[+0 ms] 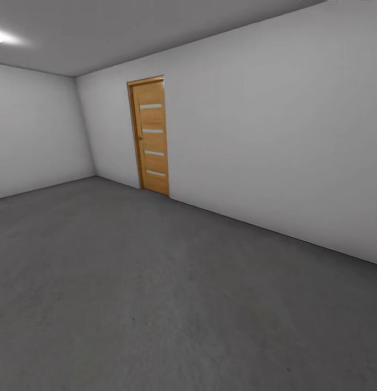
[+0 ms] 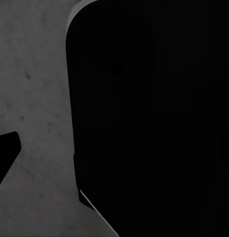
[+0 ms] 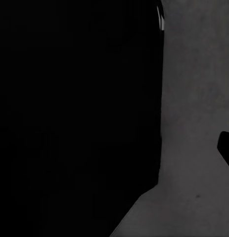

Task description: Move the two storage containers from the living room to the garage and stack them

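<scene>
Garage floor (image 1: 156, 304), dark grey and speckled, spreads wide under the robot, with pale grey walls (image 1: 264, 136) around it and a wooden door (image 1: 150, 136) shut in the far wall. Beneath each wrist camera the same rough floor (image 2: 35, 98) passes, beside a big black shape (image 2: 154, 118) too dark to name; a small dark tip (image 3: 226, 148) juts in at one edge. Whether either gripper is open or closed, I cannot tell. Where the 2 bins are, these pictures give no answer. Judging by the task, thin-walled plastic bins should be light but flexible, so gripping the rim seems wisest.
</scene>
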